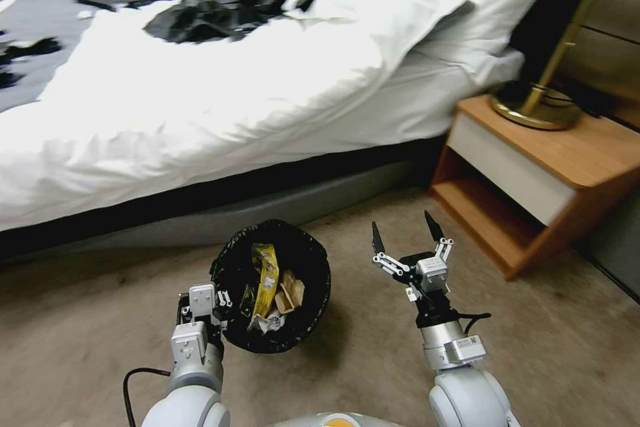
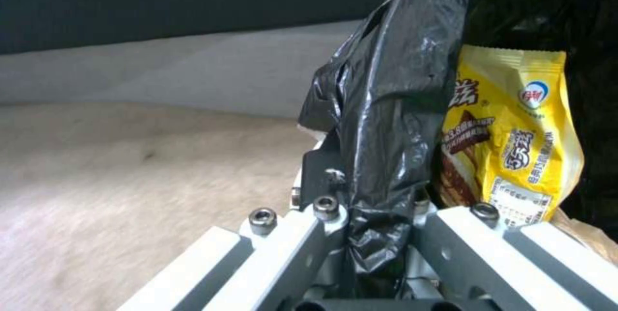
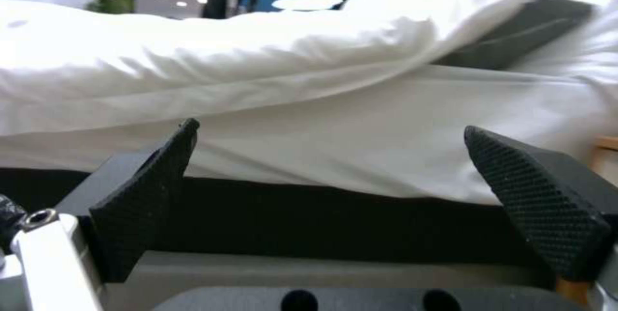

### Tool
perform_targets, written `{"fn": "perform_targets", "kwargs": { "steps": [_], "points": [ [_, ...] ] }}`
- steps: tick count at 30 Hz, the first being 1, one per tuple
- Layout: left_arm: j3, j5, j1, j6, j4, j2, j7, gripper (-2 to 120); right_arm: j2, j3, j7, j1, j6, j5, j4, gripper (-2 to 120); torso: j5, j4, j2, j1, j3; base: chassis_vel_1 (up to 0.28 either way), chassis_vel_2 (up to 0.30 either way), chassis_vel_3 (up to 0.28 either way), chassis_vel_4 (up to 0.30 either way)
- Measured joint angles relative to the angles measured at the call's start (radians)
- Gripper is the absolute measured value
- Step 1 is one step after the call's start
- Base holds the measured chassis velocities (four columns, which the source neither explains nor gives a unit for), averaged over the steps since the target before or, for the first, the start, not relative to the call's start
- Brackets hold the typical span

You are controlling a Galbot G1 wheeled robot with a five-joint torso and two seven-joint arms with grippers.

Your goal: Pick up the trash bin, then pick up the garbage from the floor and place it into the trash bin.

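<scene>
The left gripper [image 1: 217, 303] pinches the bin [image 1: 273, 283] by its near-left rim, holding it above the carpet with wrappers [image 1: 265, 278] inside. Just right of it, the right gripper [image 1: 405, 235] hangs empty, jaws spread.

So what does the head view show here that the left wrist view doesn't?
Head view alone: the open right gripper held empty beside the trash bin, brown crumpled paper inside it, the bed, nightstand and lamp. Left wrist view alone: the left gripper clamped on the black liner. Both: the yellow snack wrapper, carpet.
</scene>
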Motion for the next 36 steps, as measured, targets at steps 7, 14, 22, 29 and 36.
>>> {"fn": "perform_targets", "kwargs": {
  "steps": [7,14,22,29,36],
  "points": [
    [0.001,0.001,0.0,0.0,-0.001,-0.001,0.0,0,0.0,-0.001,0.0,-0.001,-0.001,-0.003,0.001,100,0.0,-0.0002,0.0,0.0,0.0,0.113,0.111,0.129,0.123],
    [0.001,0.001,-0.002,0.002,-0.003,0.0,0.0,0,-0.001,-0.004,0.0,-0.001,-0.006,-0.004,0.007,100,0.0,-0.0001,0.0,0.0,0.0,0.131,0.129,0.113,0.131],
    [0.002,0.002,-0.004,0.006,-0.009,0.0,0.0,0,-0.006,-0.006,-0.001,0.006,-0.019,0.0,0.023,100,0.0,-0.0001,0.0,0.0,0.0,0.125,0.114,0.131,0.128],
    [0.004,0.003,-0.004,0.007,-0.021,-0.002,0.0,0,-0.008,-0.01,-0.003,0.004,-0.021,0.0,0.03,100,0.0,-0.0001,0.0,0.0,0.0,0.128,0.135,0.131,0.135],
    [-0.004,-0.001,0.001,0.01,-0.042,-0.001,0.0,0,-0.004,-0.021,-0.005,0.0,-0.021,-0.007,0.026,100,0.0,-0.0001,0.0,0.0,0.0,0.122,0.12,0.122,0.124]
  ]
}}
